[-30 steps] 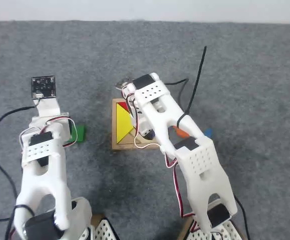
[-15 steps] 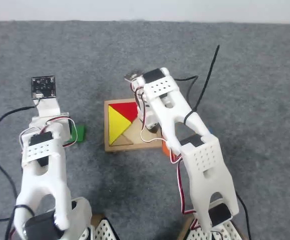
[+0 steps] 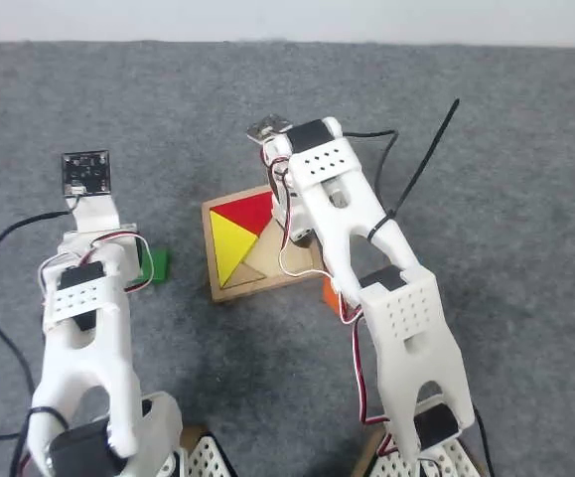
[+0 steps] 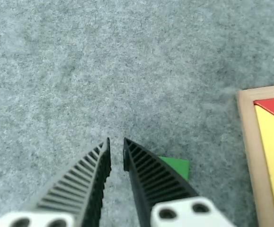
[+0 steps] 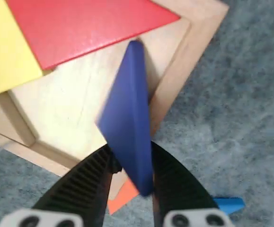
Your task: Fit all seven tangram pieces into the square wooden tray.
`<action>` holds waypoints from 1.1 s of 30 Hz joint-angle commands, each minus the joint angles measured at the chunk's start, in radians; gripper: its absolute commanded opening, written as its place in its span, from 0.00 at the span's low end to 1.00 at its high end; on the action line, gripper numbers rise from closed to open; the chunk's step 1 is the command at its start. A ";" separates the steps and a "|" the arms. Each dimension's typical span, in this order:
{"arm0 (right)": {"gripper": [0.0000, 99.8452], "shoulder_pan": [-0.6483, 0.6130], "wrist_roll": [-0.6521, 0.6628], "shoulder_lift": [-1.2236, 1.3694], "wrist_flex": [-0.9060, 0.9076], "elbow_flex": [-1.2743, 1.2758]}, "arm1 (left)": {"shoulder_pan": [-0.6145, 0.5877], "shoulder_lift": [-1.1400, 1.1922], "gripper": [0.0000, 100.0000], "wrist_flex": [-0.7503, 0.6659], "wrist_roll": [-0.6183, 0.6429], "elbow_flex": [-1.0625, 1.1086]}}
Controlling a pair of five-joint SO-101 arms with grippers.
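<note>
Blue piece [image 5: 127,123] sits pinched edgewise in right jaws above wooden tray [image 5: 181,66].

My table [image 3: 486,139] is covered in grey, felt-like cloth. The square wooden tray [image 3: 209,253] sits flat on it near the middle, turned a little askew. A small green piece [image 3: 156,263] lies on the cloth to my left of the tray, apart from it. An orange piece [image 3: 331,291] lies just beside the tray's near right corner, and a light blue piece [image 5: 229,205] rests on the cloth near that
</note>
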 commanded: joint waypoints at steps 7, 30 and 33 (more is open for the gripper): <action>0.22 -0.028 0.037 0.028 0.013 -0.063 | 0.009 -0.017 0.05 -0.021 -0.014 -0.010; 0.28 -0.102 -0.011 0.130 0.022 -0.230 | 0.009 -0.017 0.05 -0.021 -0.014 -0.010; 0.37 -0.108 -0.011 0.147 0.002 -0.230 | 0.009 -0.017 0.05 -0.021 -0.014 -0.010</action>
